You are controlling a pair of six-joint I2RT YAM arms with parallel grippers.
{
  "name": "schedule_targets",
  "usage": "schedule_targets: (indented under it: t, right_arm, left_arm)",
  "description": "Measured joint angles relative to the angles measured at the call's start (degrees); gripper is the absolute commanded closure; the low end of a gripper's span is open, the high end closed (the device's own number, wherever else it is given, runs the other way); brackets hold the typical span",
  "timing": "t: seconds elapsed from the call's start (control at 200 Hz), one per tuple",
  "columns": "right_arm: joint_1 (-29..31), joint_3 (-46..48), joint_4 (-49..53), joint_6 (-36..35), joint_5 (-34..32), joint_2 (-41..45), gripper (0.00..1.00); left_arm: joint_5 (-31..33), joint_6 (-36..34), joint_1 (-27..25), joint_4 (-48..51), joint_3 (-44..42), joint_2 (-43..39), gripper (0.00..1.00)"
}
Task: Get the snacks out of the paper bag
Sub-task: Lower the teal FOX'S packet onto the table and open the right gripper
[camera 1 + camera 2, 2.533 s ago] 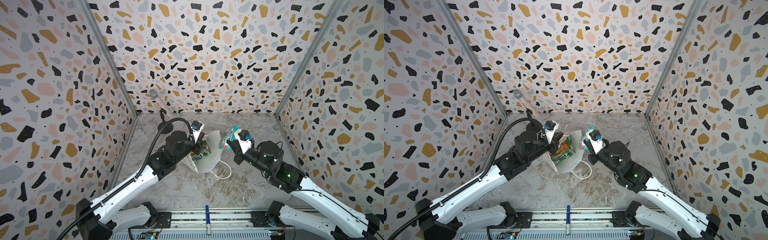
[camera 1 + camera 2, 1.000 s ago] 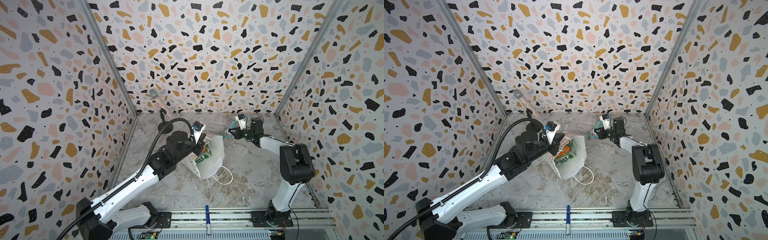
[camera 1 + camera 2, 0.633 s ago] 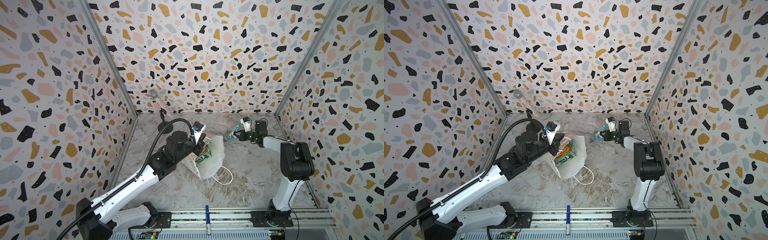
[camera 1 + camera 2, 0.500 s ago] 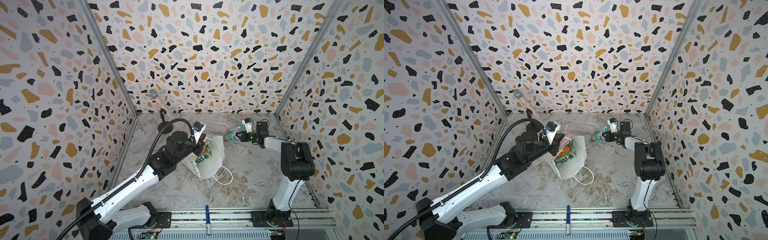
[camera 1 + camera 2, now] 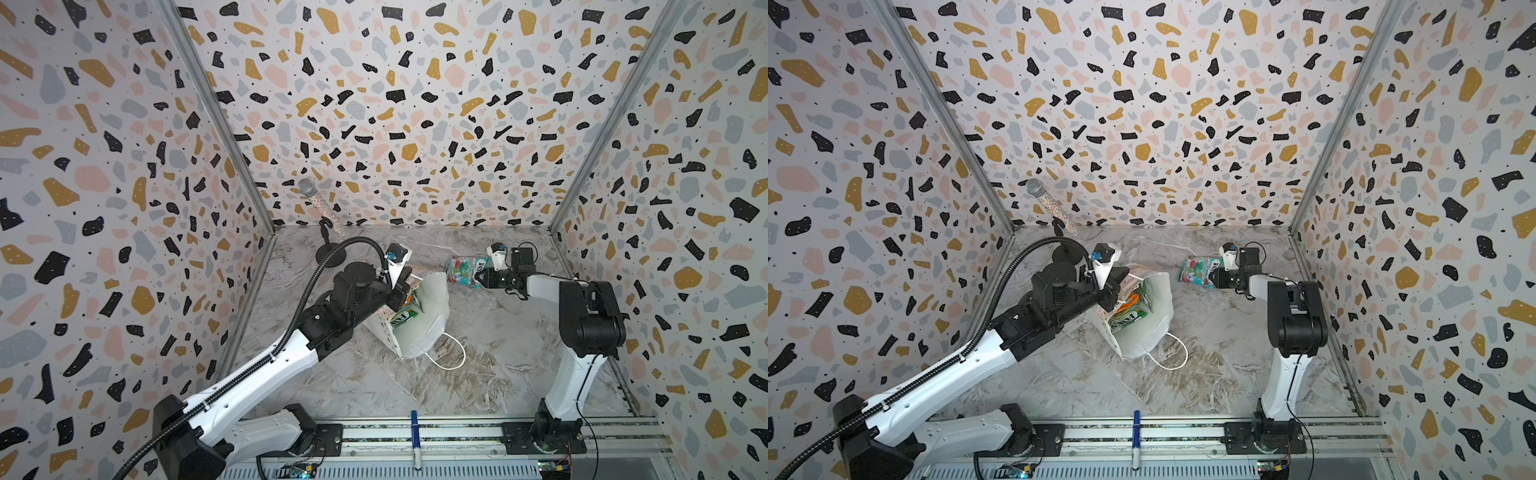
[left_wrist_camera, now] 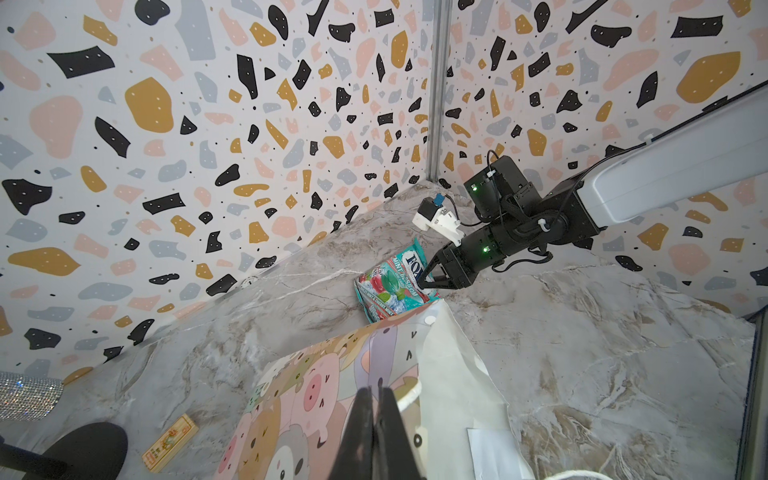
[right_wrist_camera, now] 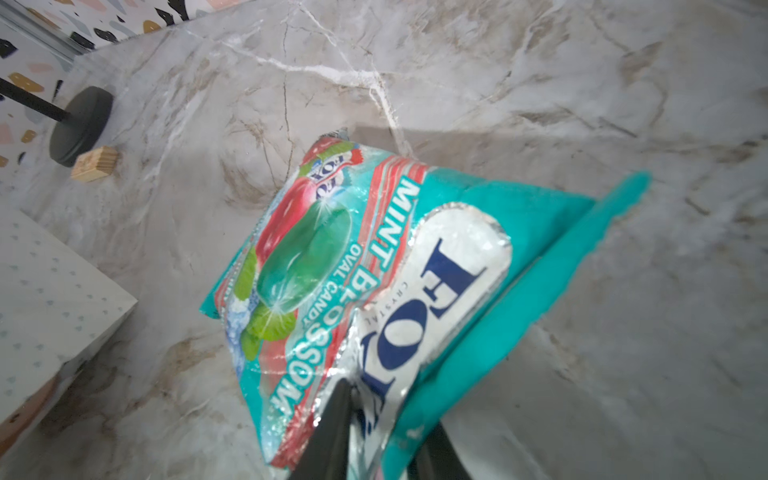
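Right wrist view, crinkly glossy teal-red Fox's packet on veined marble tabletop, right gripper jaws narrowly apart around its foil edge, grip unclear tbh, left gripper pinched shut on white paper bag rim

Worktop: grey veined marble. Walls: terrazzo print, three sides. Glitter microphone tilted on a black stand, its round base well to the left of left jaws. Small wooden block just beside that base. Blue marker lies across the front rail, well apart from left jaws and right jaws.
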State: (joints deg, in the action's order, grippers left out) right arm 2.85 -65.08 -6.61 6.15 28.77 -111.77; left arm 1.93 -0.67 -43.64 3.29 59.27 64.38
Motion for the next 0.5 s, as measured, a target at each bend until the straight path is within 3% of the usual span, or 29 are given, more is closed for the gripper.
schedule_targets:
  t: [0.17, 0.501]
  right_arm:
    - [0.0, 1.9, 0.0, 0.6, -3.3, 3.0, 0.49]
    - [0.1, 14.0, -3.0, 2.9, -5.7, 22.4, 0.48]
  left_arm:
    - [0.1, 0.0, 0.0, 0.0, 0.0, 0.0, 1.00]
    - [0.1, 0.0, 0.0, 0.1, 0.0, 0.1, 1.00]
